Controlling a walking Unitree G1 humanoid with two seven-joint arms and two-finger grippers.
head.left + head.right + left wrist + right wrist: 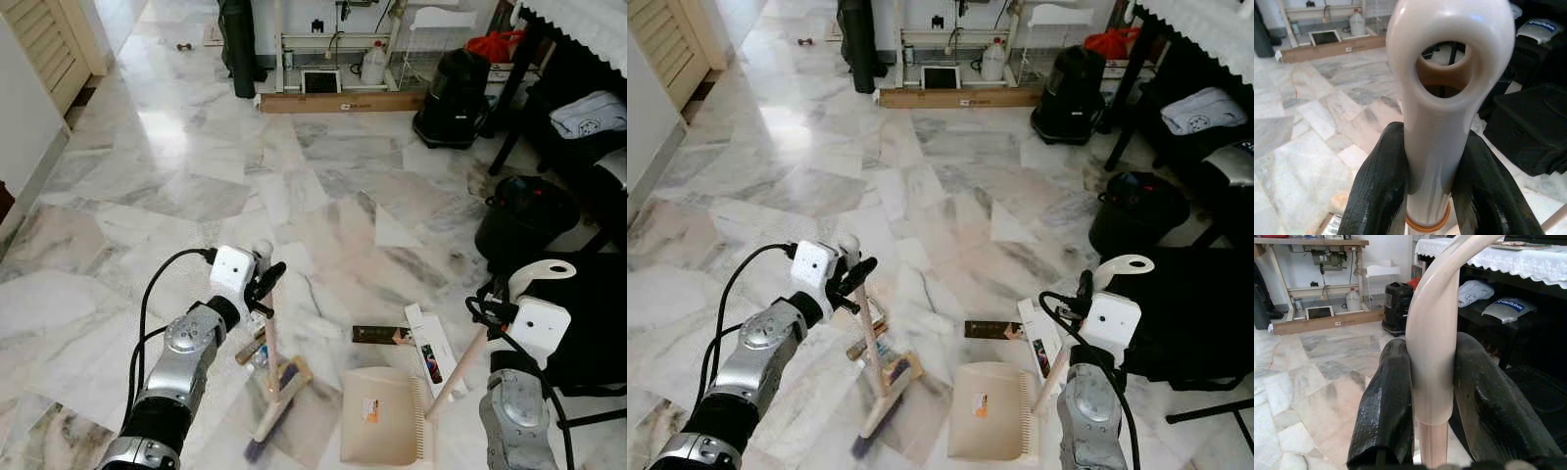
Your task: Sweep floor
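My left gripper (263,284) is shut on the white top end of a short broom (271,345); its fingers (1378,196) clamp the looped cap (1449,73). The broom's head (277,399) rests on the marble floor in front of me. My right gripper (1432,396) is shut on the pale handle (460,367) of a beige dustpan (380,416), which lies flat on the floor to the right of the broom head. A flat black box (382,335) and a white carton (431,345) lie on the floor just beyond the dustpan.
A small brown item (250,348) lies by the broom. A black bin (524,217) and a black bag (588,323) stand to my right. Further off are a black canister (453,98), a wooden board (343,102) and a dark table (568,59).
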